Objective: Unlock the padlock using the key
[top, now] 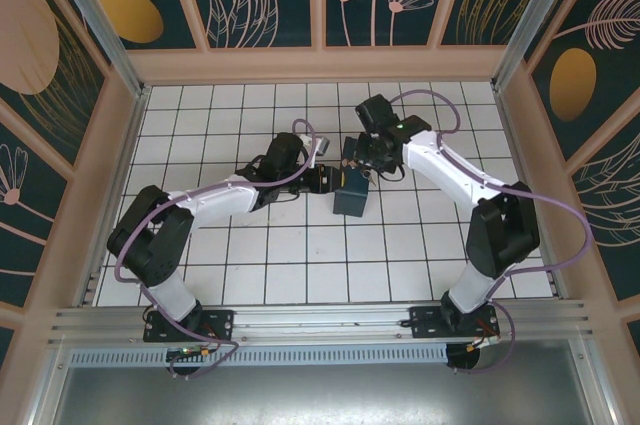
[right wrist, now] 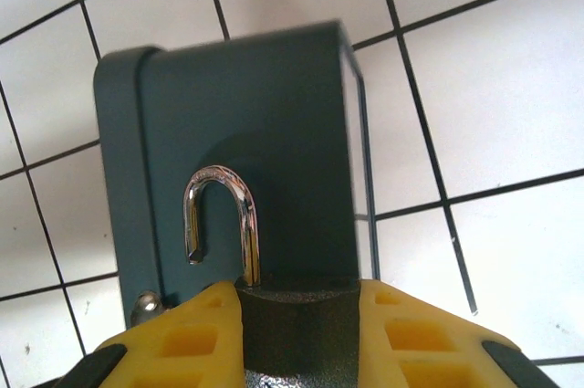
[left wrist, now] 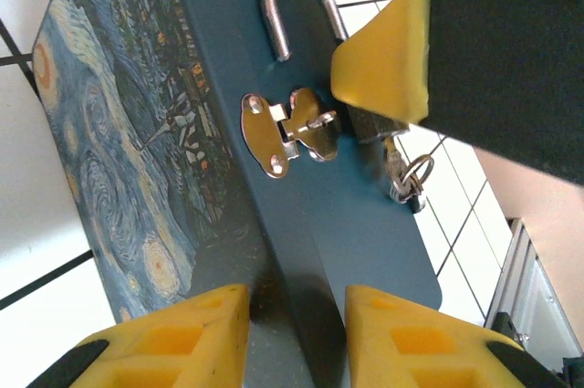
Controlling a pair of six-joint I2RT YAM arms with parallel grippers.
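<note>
From above, the left gripper (top: 326, 181) and the right gripper (top: 362, 167) are meeting over a small dark blue metal tin (top: 350, 201). The tin is sitting on the white tiled table (top: 300, 255).

In the left wrist view, the left gripper's yellow fingers (left wrist: 182, 338) are standing on both sides of the tin and seem to be squeezing it. The tiny black padlock (left wrist: 271, 18) with a thin silver hoop is hanging just beside the tin's shiny silver latch (left wrist: 287, 132). The small thin silver key (left wrist: 401, 173) with its little ring is dangling under it.

In the right wrist view, the right gripper is pinching the padlock's black body. The hoop is standing open, with one end free.

I think the open hoop could catch on the latch and tug the tin. A bump against the tin could also click it shut again.
</note>
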